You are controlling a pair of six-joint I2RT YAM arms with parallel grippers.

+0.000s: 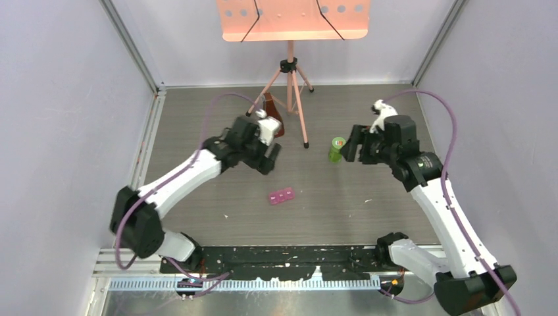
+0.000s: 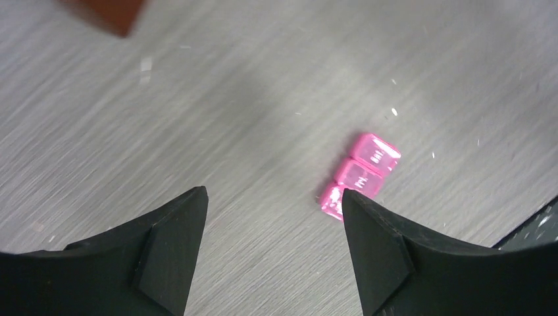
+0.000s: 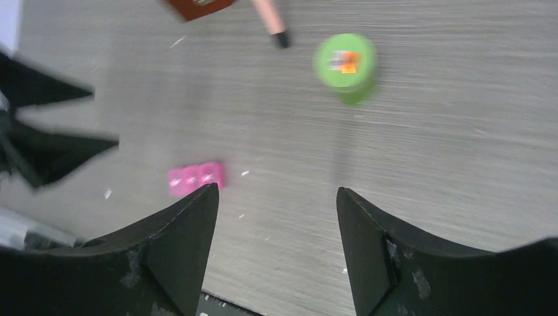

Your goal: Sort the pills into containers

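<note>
The pink pill box (image 1: 281,196) lies flat near the middle of the table (image 1: 349,204). Its three compartments sit in a row with the lids down, and what is inside cannot be told. The left fingers (image 2: 164,257) hang above and just behind it, spread wide and empty. The right fingers (image 3: 177,250) are also spread and empty. They are just beside the upright green bottle (image 1: 337,149), well apart from the box. A tripod (image 1: 290,85) stands farther back.
</note>
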